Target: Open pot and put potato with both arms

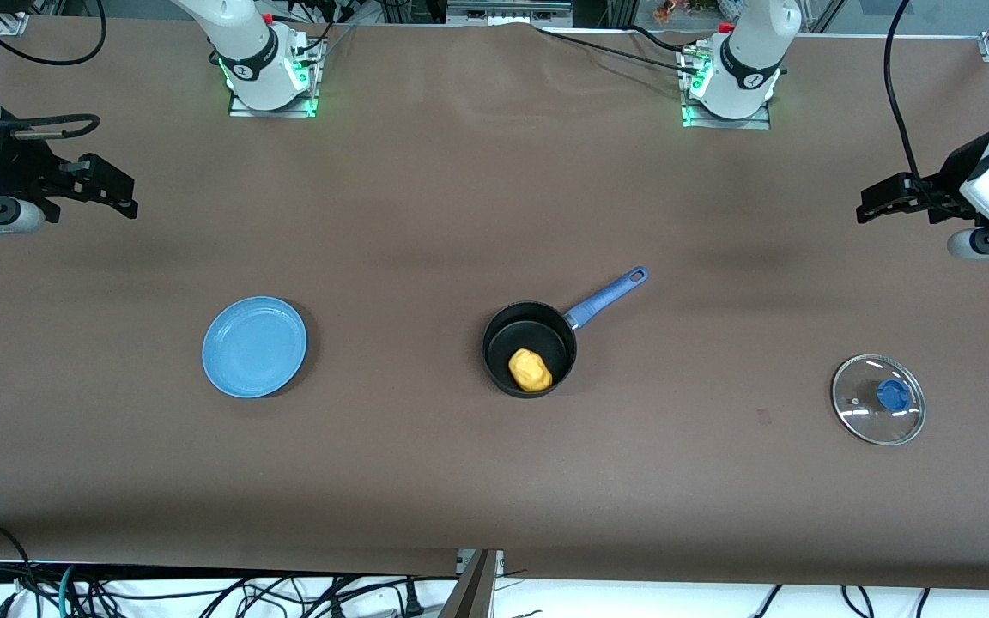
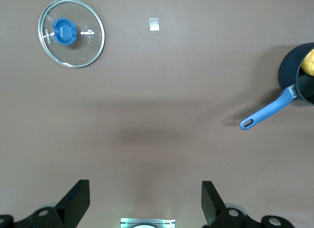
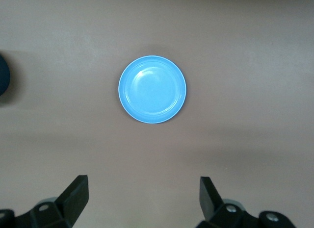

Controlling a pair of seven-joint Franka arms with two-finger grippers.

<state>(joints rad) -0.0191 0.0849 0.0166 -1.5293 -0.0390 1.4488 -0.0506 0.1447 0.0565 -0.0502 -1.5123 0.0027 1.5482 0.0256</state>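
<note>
left gripper (image 1: 868,206): hangs over bare table at the left arm's end, fingers spread wide apart and holding nothing; in its wrist view both fingers (image 2: 76,201) show with an open gap between them.
right gripper (image 1: 121,197): hangs over bare table at the right arm's end, also spread and holding nothing; the right wrist view shows its fingers (image 3: 73,198) wide apart above the cloth.
arms: both look parked out at the table ends, well apart from every object, as if waiting.
lid (image 1: 878,399): lies flat on the table toward the left arm's end, blue knob up, well apart from the pot; nearer the front camera than the left gripper.
pot (image 1: 529,348): stands open near the middle of the table, blue handle (image 1: 606,298) pointing toward the left arm's base.
potato (image 1: 530,370): sits inside the pot, on the part of the floor nearest the front camera, close to the wall.
plate (image 1: 254,347): light blue, bare, toward the right arm's end, well apart from the pot.
done: judging by the layout, the lid is off and the potato is in.
left: nothing of the task appears to remain; at most the arms could settle at rest.
</note>
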